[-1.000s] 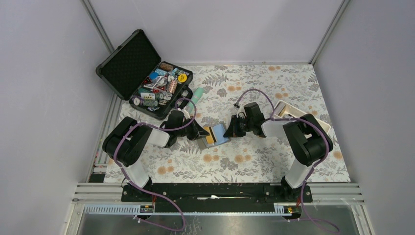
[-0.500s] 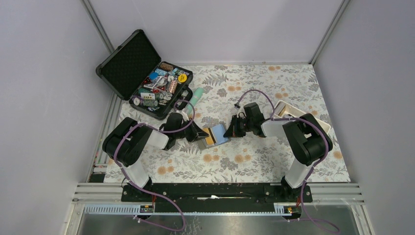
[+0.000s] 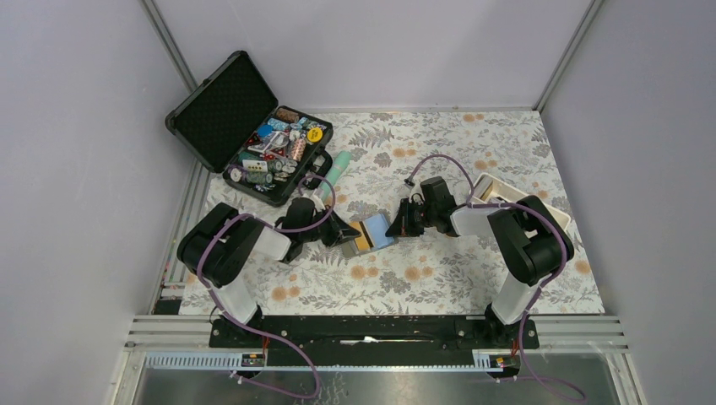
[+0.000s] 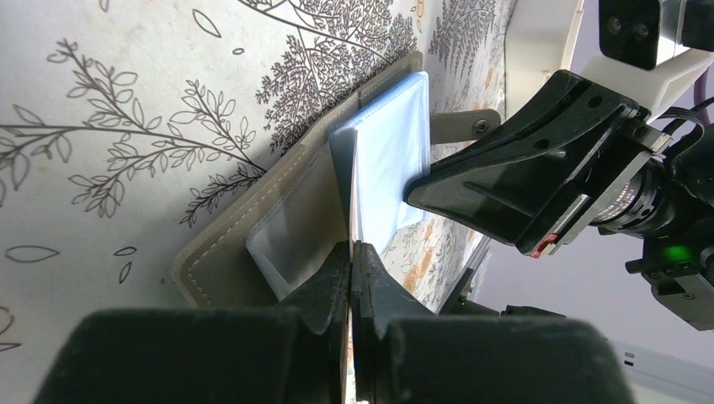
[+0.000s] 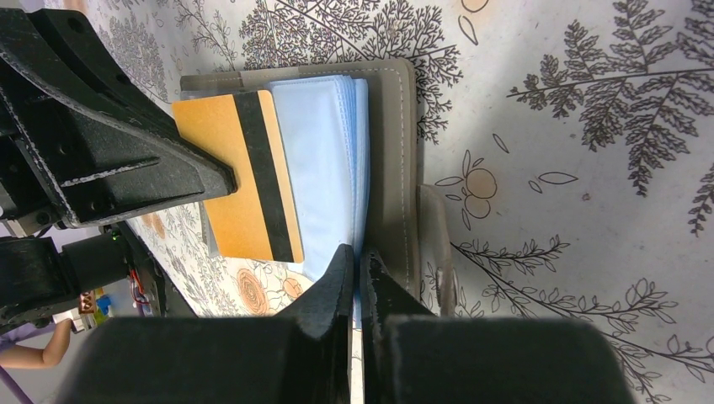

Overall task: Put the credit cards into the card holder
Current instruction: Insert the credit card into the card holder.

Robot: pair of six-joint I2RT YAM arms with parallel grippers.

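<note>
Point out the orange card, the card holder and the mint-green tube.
orange card [image 5: 240, 220]: right wrist view, orange face beside its black stripe.
card holder [image 5: 391, 151]: right wrist view, stitched grey-brown cover.
mint-green tube [image 3: 340, 165]: top external view, middle of its body.

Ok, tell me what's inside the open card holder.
Inside the card holder lie pale blue sleeves, with an orange card, black-striped, lying over them. Whatever sits under or inside the sleeves is covered.
</note>
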